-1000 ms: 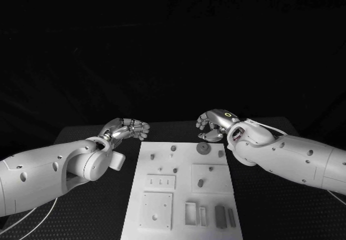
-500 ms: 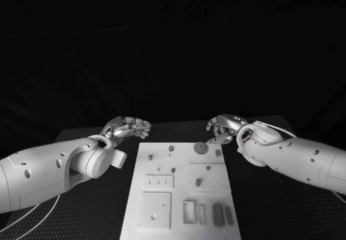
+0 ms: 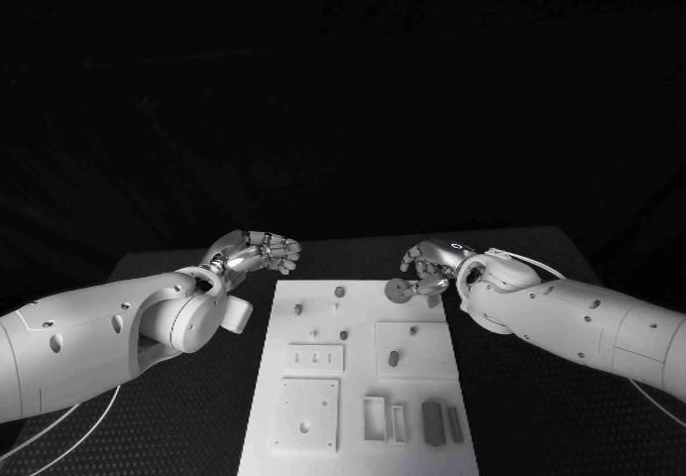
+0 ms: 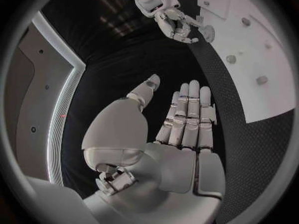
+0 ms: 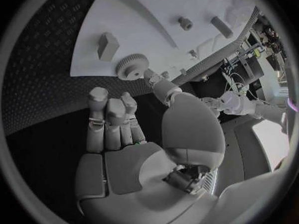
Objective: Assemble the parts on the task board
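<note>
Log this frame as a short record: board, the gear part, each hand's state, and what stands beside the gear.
board: white task board in the middle of the black table
gear: small grey gear at the board's far right edge
right hand: right hand at the gear, thumb touching its rim; a firm grip cannot be confirmed
left hand: left hand off the board's far left corner, holding nothing
beside gear: grey block standing on the board

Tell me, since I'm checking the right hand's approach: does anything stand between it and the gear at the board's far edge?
Nothing visible does. The right hand is right at the gear, fingertips close against its rim; whether they touch I cannot tell. The small block stands off to one side.
</note>
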`<state>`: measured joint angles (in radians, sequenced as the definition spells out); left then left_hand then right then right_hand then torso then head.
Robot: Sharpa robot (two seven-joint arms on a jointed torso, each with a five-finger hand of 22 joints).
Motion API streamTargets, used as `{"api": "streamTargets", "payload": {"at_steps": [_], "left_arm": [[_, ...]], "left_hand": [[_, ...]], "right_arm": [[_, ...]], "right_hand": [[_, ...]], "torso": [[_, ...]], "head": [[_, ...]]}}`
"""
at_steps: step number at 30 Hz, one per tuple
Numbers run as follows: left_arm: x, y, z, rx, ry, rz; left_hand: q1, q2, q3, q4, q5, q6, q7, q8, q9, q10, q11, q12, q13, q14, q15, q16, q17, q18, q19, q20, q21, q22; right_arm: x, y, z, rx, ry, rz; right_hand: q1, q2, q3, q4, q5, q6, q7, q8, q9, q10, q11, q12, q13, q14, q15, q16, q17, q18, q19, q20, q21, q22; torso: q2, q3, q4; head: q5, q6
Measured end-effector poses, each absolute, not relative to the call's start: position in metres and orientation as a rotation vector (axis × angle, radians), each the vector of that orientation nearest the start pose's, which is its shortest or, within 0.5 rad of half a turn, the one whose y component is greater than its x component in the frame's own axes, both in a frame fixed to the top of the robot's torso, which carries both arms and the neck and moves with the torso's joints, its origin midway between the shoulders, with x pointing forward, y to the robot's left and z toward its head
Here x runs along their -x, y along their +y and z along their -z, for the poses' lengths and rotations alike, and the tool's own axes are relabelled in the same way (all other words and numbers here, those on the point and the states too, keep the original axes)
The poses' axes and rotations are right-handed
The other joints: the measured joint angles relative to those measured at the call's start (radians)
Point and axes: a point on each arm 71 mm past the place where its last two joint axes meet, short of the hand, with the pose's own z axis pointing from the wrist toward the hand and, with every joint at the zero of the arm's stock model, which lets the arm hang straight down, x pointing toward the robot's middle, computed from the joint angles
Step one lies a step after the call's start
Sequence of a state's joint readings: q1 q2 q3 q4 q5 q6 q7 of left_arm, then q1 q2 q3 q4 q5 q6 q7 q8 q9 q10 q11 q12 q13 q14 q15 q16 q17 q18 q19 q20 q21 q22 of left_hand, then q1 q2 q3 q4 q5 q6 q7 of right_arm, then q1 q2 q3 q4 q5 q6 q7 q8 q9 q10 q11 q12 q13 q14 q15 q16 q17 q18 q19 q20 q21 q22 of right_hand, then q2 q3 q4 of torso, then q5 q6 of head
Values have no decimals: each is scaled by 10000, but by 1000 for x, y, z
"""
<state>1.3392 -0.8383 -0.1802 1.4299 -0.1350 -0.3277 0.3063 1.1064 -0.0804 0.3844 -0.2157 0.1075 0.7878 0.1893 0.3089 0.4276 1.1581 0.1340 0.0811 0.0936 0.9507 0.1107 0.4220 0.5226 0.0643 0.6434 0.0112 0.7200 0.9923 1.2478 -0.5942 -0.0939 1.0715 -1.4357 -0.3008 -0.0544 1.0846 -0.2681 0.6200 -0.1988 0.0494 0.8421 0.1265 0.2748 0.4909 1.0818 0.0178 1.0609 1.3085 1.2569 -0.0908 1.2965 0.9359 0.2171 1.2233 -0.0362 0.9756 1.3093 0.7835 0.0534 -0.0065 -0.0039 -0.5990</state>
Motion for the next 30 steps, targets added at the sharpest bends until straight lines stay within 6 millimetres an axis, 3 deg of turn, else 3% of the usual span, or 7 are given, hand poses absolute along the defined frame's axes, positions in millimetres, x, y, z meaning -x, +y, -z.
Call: {"api": "streamTargets", "payload": {"at_steps": [3, 26, 30], "left_arm": [[-513, 237, 168, 9423, 15183, 13246], [-510, 235, 167, 9413, 15242, 13332], [-510, 235, 167, 9412, 15245, 13334]], "left_hand": [[-69, 69, 0, 0, 0, 0, 0, 0, 0, 35, 36, 0, 0, 0, 0, 0, 13, -1, 0, 0, 0, 0], [-110, 32, 26, -26, 0, 0, 0, 0, 0, 35, 36, -46, 1, 0, 0, 0, 19, -28, 0, 0, 0, 0], [-110, 32, 26, -26, 0, 0, 0, 0, 0, 35, 36, -45, 1, 0, 0, 0, 19, -31, 0, 0, 0, 0]], "right_arm": [[-563, -205, 202, 1400, 16742, -4672], [-565, -202, 214, 1560, 16973, -4572], [-565, -201, 216, 1594, 17052, -4564]], "right_hand": [[146, 145, 311, -26, 78, -16, -16, -51, -49, 0, 0, 18, 0, 0, 0, 0, 60, 0, -24, -19, 65, 0], [79, 212, 647, 97, 165, 19, -83, -50, -119, -152, -53, 117, -18, -1, 1, -38, 242, 3, -147, 72, 196, 0], [-11, 337, 810, 135, 123, 57, -121, 29, -123, -158, -46, 148, -50, -1, 1, -88, 292, 3, -183, 42, 245, 0]], "torso": [[10, 12, 12], [35, 53, 19], [34, 53, 14]], "head": [[14, -14], [107, -189], [121, -215]]}}
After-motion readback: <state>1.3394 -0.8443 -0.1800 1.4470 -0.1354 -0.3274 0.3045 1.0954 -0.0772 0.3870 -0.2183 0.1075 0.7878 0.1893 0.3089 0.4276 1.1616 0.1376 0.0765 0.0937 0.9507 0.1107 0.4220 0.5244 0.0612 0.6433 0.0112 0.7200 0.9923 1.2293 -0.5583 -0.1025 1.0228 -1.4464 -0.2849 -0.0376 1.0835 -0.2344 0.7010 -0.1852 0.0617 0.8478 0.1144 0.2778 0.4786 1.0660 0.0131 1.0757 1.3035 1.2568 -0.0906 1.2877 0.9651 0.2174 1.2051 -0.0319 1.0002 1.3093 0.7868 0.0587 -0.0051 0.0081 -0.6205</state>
